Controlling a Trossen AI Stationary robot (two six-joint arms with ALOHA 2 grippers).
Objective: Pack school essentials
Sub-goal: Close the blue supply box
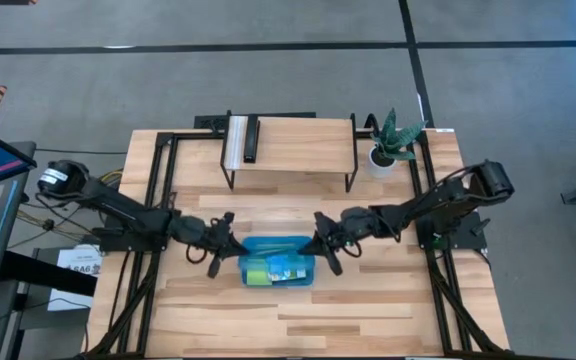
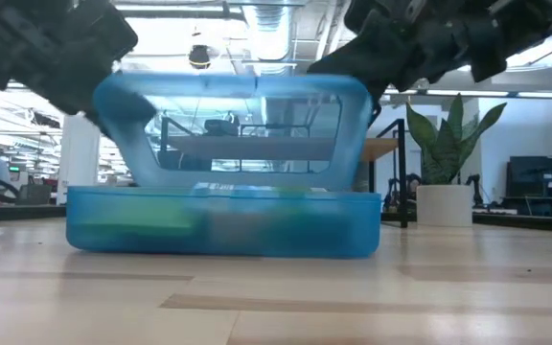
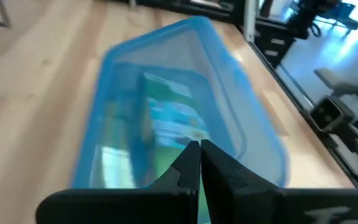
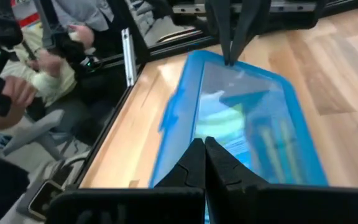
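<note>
With both grippers shut, left hand (image 1: 220, 243) and right hand (image 1: 324, 243) flank the blue translucent plastic case (image 1: 277, 260). Looks like they're nudging its raised lid (image 2: 242, 129) down over the green stationery (image 1: 268, 268).

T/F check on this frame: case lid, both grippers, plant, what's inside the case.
1. The blue case has its lid partly raised. True: the low view shows the lid tilted up over the base.
2. The left gripper is wide open. False: its fingers are shut, at the case's left end.
3. The right gripper is shut, at the case's right end. True.
4. The potted plant sits inside the case. False: it stands at the table's far right corner, beside the wooden shelf.
5. The case is empty. False: green and yellow items lie in it.
</note>
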